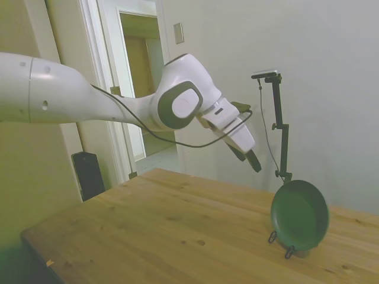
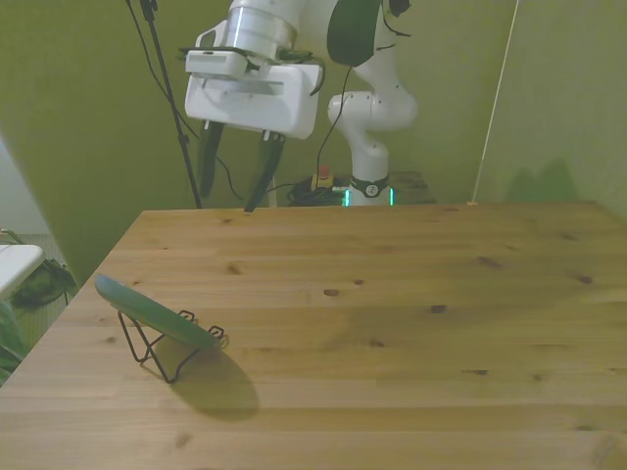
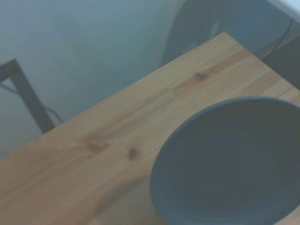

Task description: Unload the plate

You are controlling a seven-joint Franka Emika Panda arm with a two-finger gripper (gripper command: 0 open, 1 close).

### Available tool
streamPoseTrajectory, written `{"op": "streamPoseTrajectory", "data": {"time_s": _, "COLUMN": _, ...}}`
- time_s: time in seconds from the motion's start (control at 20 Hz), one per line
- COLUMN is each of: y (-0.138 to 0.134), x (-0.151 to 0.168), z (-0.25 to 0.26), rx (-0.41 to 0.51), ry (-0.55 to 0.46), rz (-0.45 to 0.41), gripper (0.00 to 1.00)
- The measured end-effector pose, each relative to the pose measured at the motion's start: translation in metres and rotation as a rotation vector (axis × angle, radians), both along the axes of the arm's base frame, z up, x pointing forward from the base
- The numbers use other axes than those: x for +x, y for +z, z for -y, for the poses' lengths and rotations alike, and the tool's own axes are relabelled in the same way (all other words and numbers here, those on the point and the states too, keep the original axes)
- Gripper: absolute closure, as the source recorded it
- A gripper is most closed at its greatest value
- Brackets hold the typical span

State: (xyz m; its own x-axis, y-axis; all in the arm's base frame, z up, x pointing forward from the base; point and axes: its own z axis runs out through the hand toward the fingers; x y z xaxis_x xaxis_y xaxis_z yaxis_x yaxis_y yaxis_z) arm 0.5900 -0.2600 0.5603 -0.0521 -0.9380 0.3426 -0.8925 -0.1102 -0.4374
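One plate (image 2: 157, 315) leans on its wire rack (image 2: 157, 348); our end effector (image 2: 235, 181), fingers apart and empty, hangs well above. We judge approach comes next: descend to the rim.

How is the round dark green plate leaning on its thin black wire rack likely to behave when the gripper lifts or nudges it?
The round dark green plate looks rigid, so it should probably keep its shape. Propped tilted on the thin black wire rack, it may tip or slide off if nudged. Its smooth matte rim might slip between the open gripper fingers.
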Motion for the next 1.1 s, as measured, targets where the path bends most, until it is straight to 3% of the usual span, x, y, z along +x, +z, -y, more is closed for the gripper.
{"op": "streamPoseTrajectory", "data": {"time_s": 0.35, "y": -0.005, "x": 0.011, "z": 0.045, "rx": 0.011, "ry": -0.127, "rz": 0.150, "gripper": 0.00}}
{"op": "streamPoseTrajectory", "data": {"time_s": 0.65, "y": -0.038, "x": 0.036, "z": 0.036, "rx": 0.175, "ry": -0.179, "rz": 0.313, "gripper": 0.00}}
{"op": "streamPoseTrajectory", "data": {"time_s": 0.85, "y": -0.044, "x": 0.044, "z": 0.033, "rx": 0.214, "ry": -0.187, "rz": 0.369, "gripper": 0.00}}
{"op": "streamPoseTrajectory", "data": {"time_s": 1.1, "y": -0.055, "x": 0.051, "z": 0.057, "rx": 0.185, "ry": -0.218, "rz": 0.397, "gripper": 0.00}}
